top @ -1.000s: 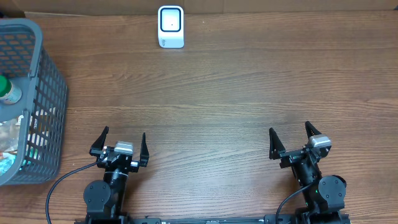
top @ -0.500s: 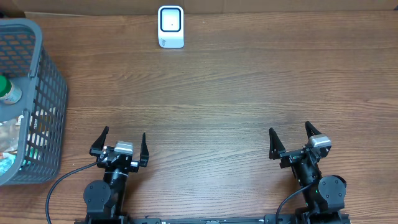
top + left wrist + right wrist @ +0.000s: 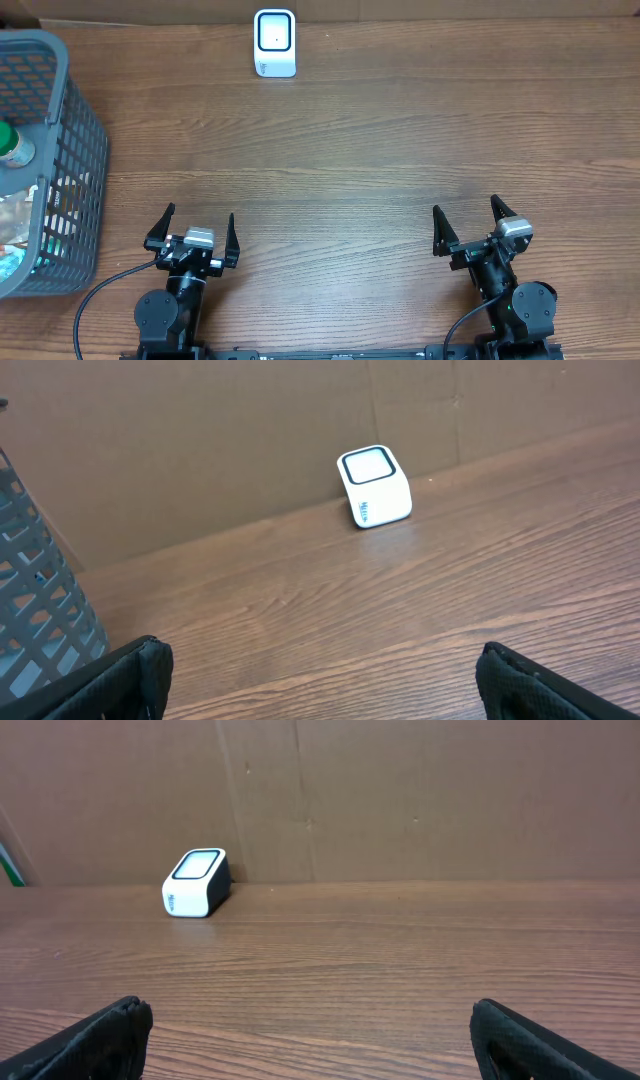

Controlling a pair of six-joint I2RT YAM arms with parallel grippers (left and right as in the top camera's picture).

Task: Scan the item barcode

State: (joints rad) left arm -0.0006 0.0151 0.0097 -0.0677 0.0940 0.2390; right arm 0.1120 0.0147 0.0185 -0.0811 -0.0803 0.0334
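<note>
A white barcode scanner (image 3: 275,42) with a dark-framed window stands at the table's far edge; it also shows in the left wrist view as the scanner (image 3: 374,485) and in the right wrist view as the scanner (image 3: 195,883). Items lie in a grey mesh basket (image 3: 75,150) at the left, among them a green-capped bottle (image 3: 12,143); no barcode is readable. My left gripper (image 3: 194,228) rests open near the front edge, nothing between its fingers. My right gripper (image 3: 471,222) is likewise open with nothing in it, at the front right.
A brown cardboard wall (image 3: 400,790) runs along the table's far edge behind the scanner. The basket's wall (image 3: 35,610) stands just left of my left gripper. Bare wooden tabletop (image 3: 350,170) stretches between the grippers and the scanner.
</note>
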